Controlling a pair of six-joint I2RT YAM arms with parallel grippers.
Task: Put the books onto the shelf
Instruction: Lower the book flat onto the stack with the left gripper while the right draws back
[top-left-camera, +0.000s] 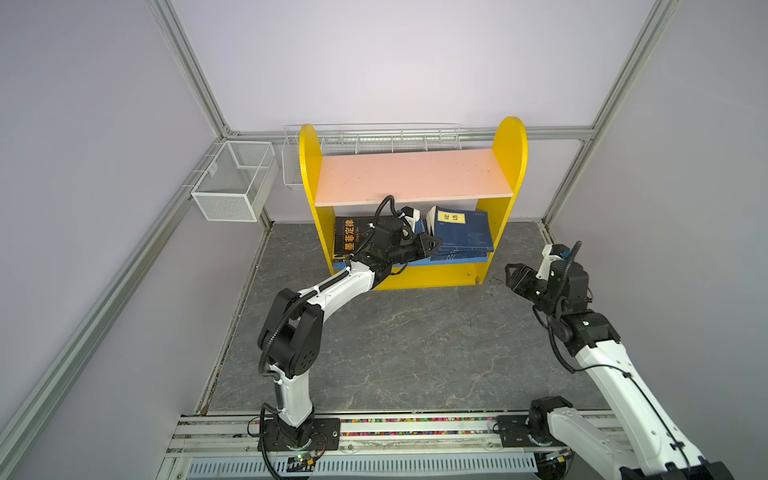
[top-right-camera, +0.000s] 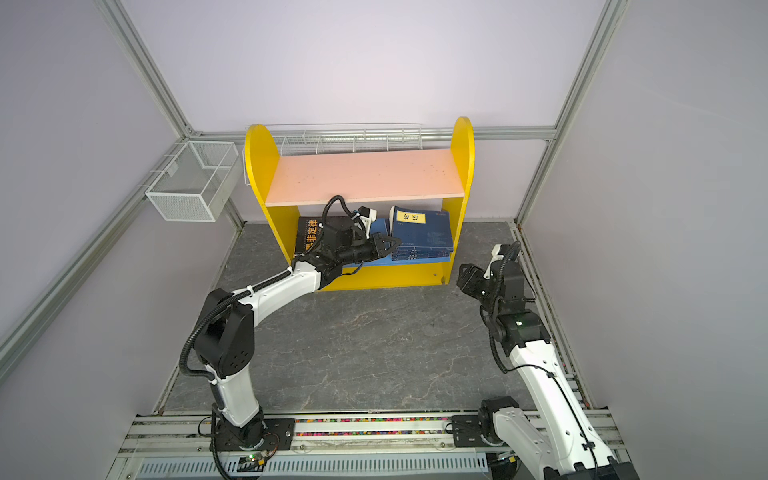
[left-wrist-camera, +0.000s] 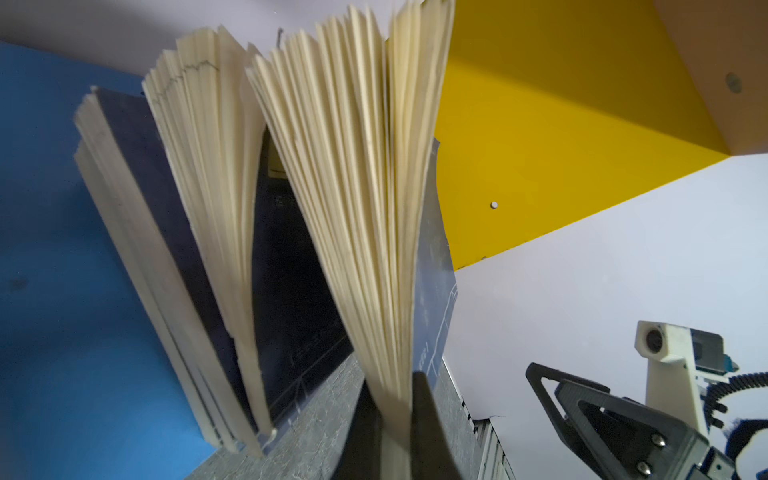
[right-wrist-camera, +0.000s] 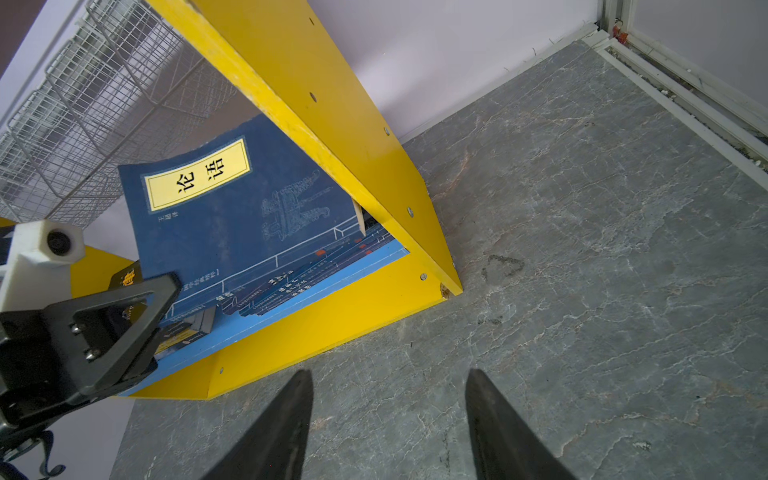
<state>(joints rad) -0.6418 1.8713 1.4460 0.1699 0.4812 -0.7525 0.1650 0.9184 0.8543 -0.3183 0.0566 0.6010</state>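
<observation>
So the left gripper (top-left-camera: 432, 245) is reaching into the lower level of the yellow shelf (top-left-camera: 509, 141). It's clamped tight on a wad of pages from a navy book (left-wrist-camera: 353, 187). In the left wrist view the pages fan out from between the fingers (left-wrist-camera: 424, 407), with the navy cover right against one of them.

In both top views that spot is at the pile of navy books (top-left-camera: 457, 251) on the right half of the blue lower board (top-left-camera: 473, 260). The top one, with the yellow title label (top-left-camera: 451, 217), is tipped up off the rest, toward the right side panel. Pretty sure it's the one being pinched, but I can't say for certain.

A black book (top-left-camera: 349, 237) with big yellow characters sits on the left half of the same board, partly hidden behind the left arm.

The right gripper (top-left-camera: 513, 278) hangs over the grey desk (top-left-camera: 415, 340), just off the shelf's right side. Its jaws are spread with nothing between them, only bare desk showing in the right wrist view (right-wrist-camera: 389, 372).

Off to the left there's a white mesh basket (top-left-camera: 232, 183) on the frame, and a long wire rack (top-left-camera: 390, 139) sits behind the pink upper board (top-left-camera: 411, 174).
</observation>
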